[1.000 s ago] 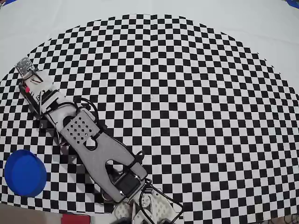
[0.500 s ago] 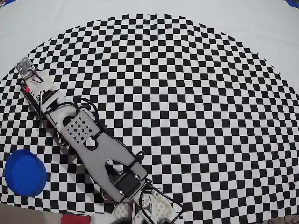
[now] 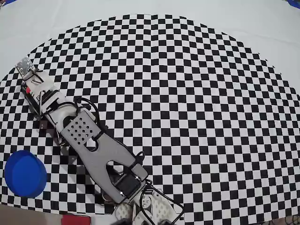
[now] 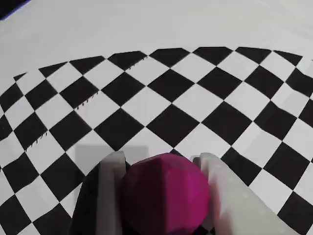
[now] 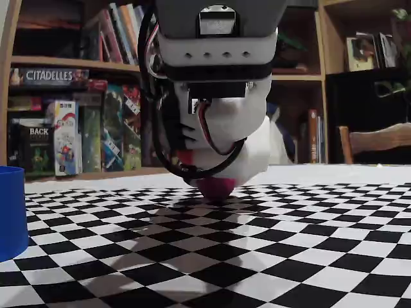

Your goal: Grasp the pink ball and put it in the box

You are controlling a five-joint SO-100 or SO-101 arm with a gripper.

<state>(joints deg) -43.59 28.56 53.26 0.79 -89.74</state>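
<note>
Gripping the pink ball [image 4: 165,195] between the two pale fingers [image 4: 111,196] of the pincer [image 4: 161,159], narrowed onto the ball's sides, seen up close in the wrist view. Sitting low over the checkered tabletop [image 4: 220,98], with the ball bulging out below the white housing in the fixed view [image 5: 216,187] and seeming to touch or nearly touch the squares beneath; not possible to tell which. Showing only as a speck of pink [image 3: 28,90] at the tip of the pincer [image 3: 29,86] in the overhead view, near the upper left edge of the checkered tabletop [image 3: 187,93]. Stretching the arm [image 3: 93,145] diagonally from the bottom middle of that view up to the left. Standing well apart from the ball, the blue box [image 3: 25,173] resting at the lower left of the tabletop in the overhead view, and at the far left edge in the fixed view [image 5: 11,212]. Lining the background behind the tabletop, bookshelves [image 5: 70,96] with boxed games and books.
</note>
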